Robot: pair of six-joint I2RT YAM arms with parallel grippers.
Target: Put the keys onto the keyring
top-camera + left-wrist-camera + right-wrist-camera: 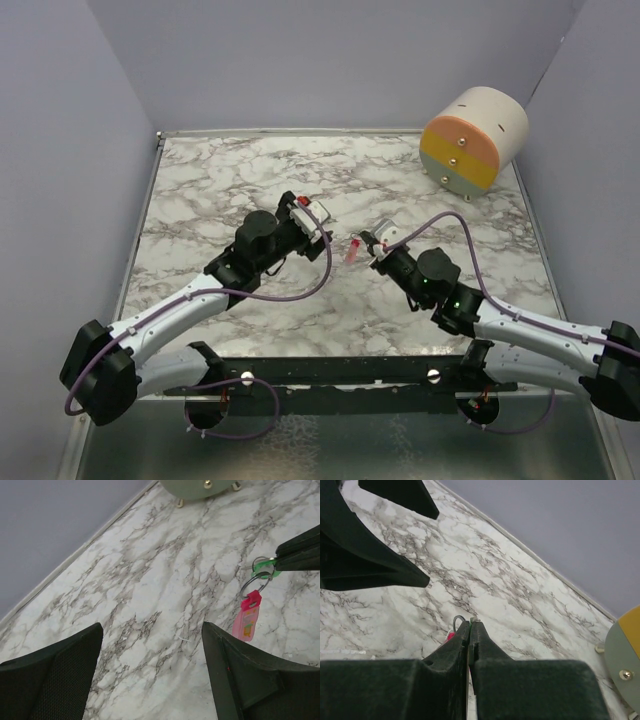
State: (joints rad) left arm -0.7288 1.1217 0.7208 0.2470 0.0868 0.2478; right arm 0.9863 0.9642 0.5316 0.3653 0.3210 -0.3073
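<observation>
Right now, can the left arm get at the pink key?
Probably yes: the left gripper is open, facing the pink key, which dangles free below the right gripper, shut on the green key; nothing lies between.

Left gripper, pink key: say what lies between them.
Only bare table lies between the left gripper and the pink key, as the left wrist view shows.

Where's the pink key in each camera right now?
Top external: pink key near picture centre.
Left wrist: right of centre, hanging from the ring under the green key that the right fingers pinch.
Right wrist: pink sliver left of the fingers.
Shared landmark: striped drum.
</observation>
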